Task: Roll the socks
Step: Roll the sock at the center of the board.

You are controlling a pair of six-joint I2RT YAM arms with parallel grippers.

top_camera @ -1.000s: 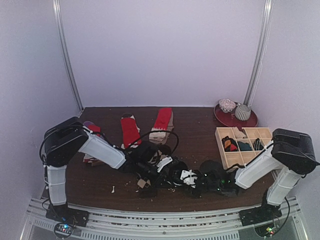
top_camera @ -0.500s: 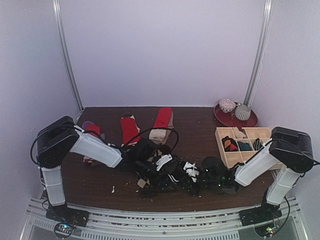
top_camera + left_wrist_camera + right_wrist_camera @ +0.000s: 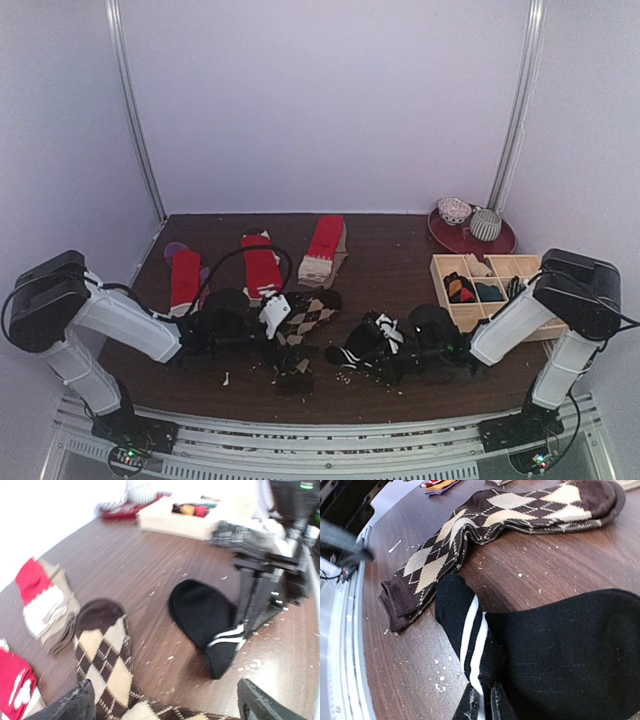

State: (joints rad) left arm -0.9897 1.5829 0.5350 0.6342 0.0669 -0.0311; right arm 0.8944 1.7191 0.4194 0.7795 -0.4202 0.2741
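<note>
The bench has a dark brown wood-grain top with a slight gloss; the left wrist view shows soft reflections on its surface. Small pale specks are scattered over the near half of the top.

The back wall is plain, pale lilac-white, and meets the far edge of the bench. The left side wall and the right side wall have the same finish and enclose the bench on both sides.

A slim metal post rises at the rear left corner, leaning slightly. A matching post stands at the rear right.

A silver slotted rail frame runs along the near edge.

Lighting is even and diffuse, with only faint shadows.
</note>
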